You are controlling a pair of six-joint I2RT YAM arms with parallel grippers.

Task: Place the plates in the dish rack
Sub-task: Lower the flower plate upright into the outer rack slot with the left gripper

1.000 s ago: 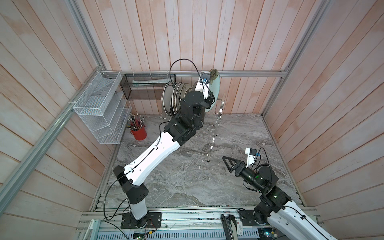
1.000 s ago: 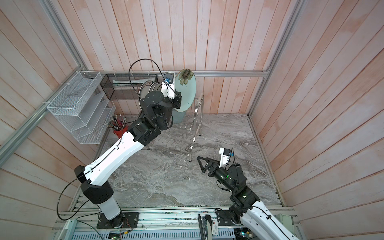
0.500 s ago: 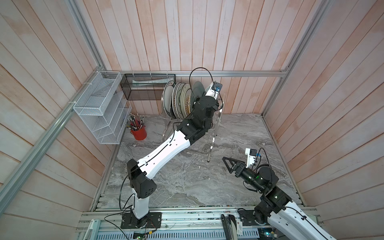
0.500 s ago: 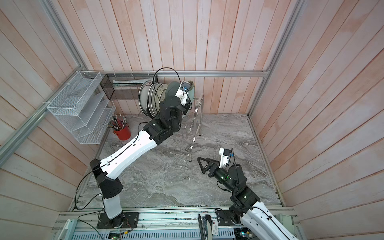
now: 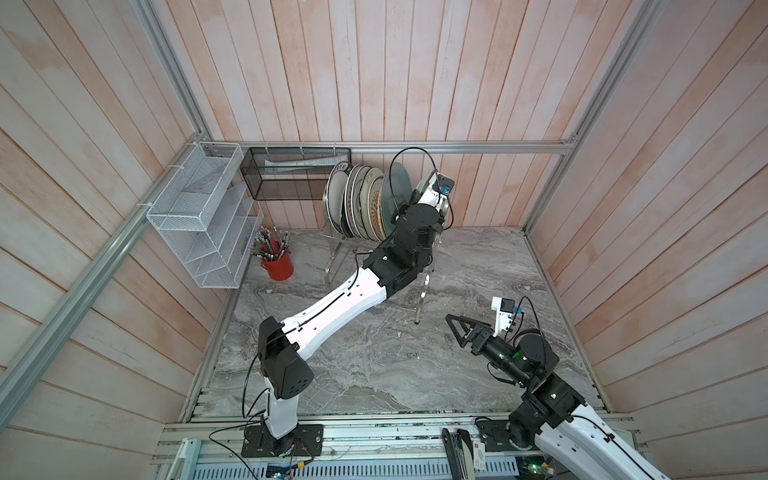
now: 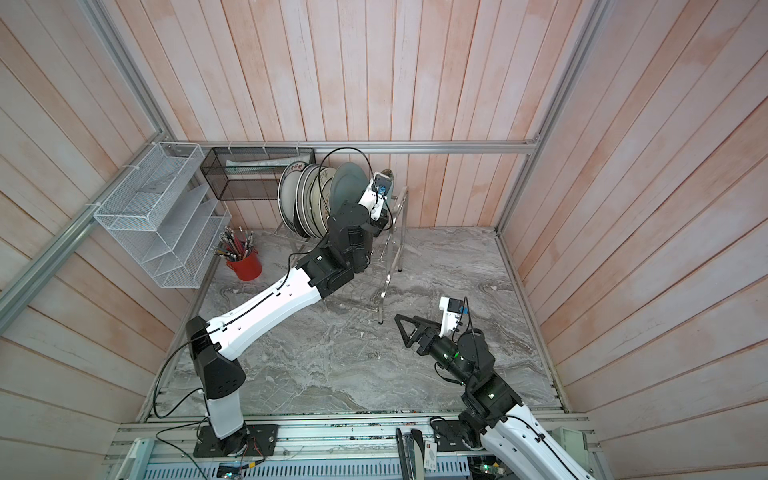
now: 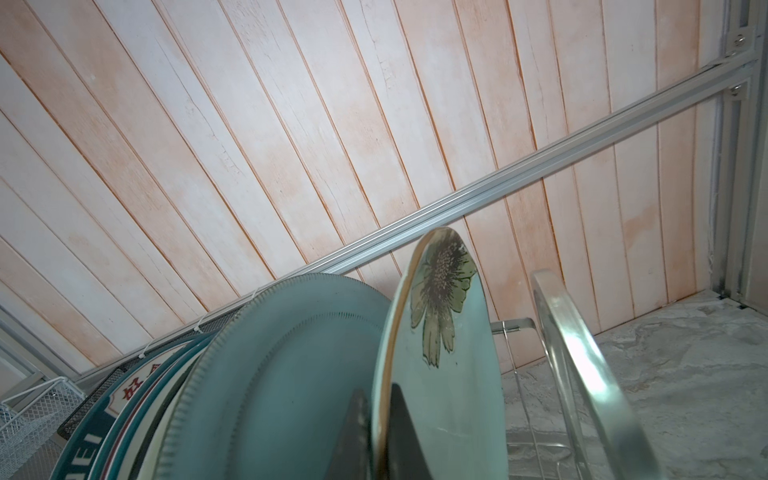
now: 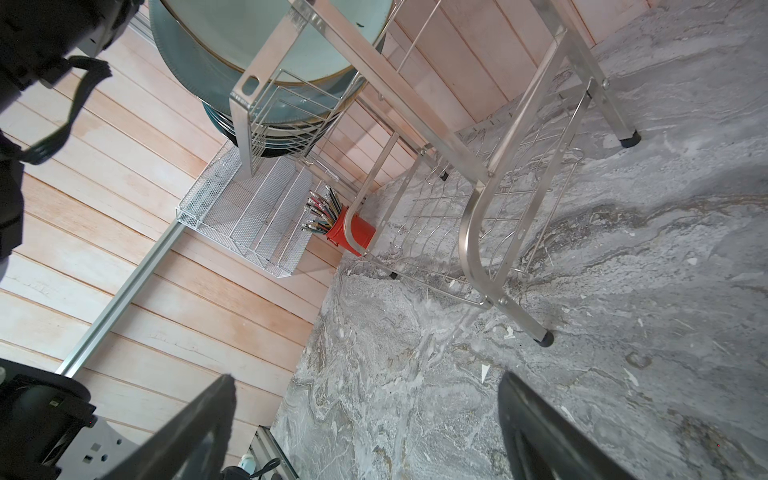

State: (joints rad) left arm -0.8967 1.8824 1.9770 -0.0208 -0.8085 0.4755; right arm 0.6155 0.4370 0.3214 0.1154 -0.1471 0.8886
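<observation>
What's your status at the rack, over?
Left gripper shut on flower plate, upright at dish rack. Right gripper open, empty. Grey-blue plate close alongside.

The teal plate (image 7: 453,395) bears a brown-and-olive flower (its rim is gold). The grey-blue plate (image 7: 282,374) has a ridged edge; the cup (image 5: 277,266) is red, the rack (image 7: 579,353) silver.

Mid bench (image 5: 374,365) is left open. Back is blocked by dish rack (image 8: 471,232) and red pen cup (image 5: 277,268). Upper tier is packed with plates (image 5: 357,203); narrow gap is left by the end frame (image 7: 582,374).
</observation>
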